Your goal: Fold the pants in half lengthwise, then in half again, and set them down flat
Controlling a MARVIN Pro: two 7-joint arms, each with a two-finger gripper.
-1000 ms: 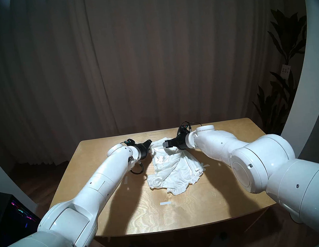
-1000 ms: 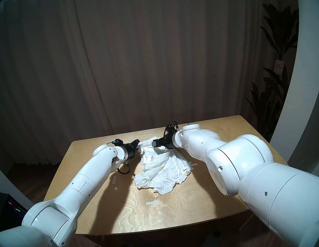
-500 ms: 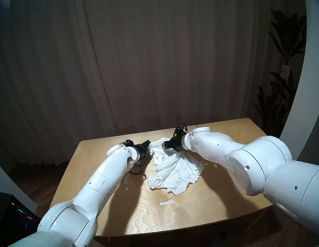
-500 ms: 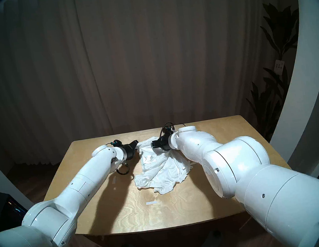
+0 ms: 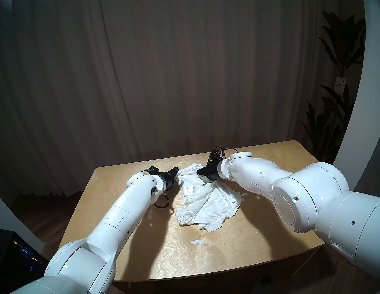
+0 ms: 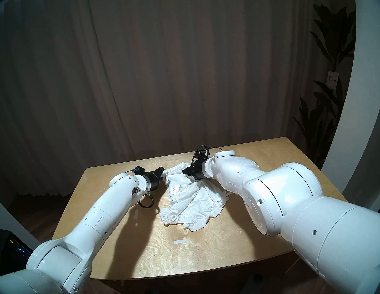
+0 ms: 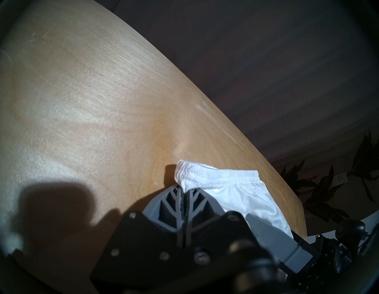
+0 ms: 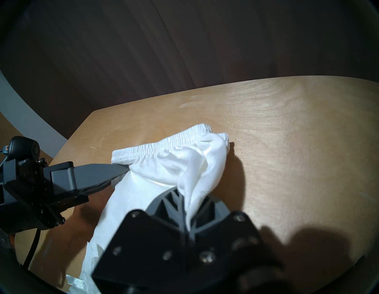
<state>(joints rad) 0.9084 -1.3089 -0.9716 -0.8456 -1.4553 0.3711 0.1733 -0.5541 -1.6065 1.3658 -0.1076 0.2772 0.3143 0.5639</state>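
Observation:
The white shorts (image 5: 206,203) lie crumpled mid-table, waistband at the far end and ruffled hems toward me; they also show in the head right view (image 6: 189,205). My left gripper (image 5: 176,170) (image 6: 162,169) is shut on the waistband's left end, seen close in the left wrist view (image 7: 183,190) with the waistband (image 7: 217,174) beyond it. My right gripper (image 5: 198,173) (image 6: 183,171) is shut on a bunch of fabric just below the waistband's right end, seen in the right wrist view (image 8: 185,195) with the shorts (image 8: 180,162). The two grippers are close together.
The wooden table (image 5: 222,254) carries two small white tape strips, one near the front (image 5: 196,241) and one at the left (image 5: 150,213). The table's far edge (image 5: 195,155) is just behind the grippers. Potted plants (image 5: 338,109) stand at the right.
My right gripper, open before, has just closed on the shorts' fabric; the arm has barely moved. My left arm has stayed put.

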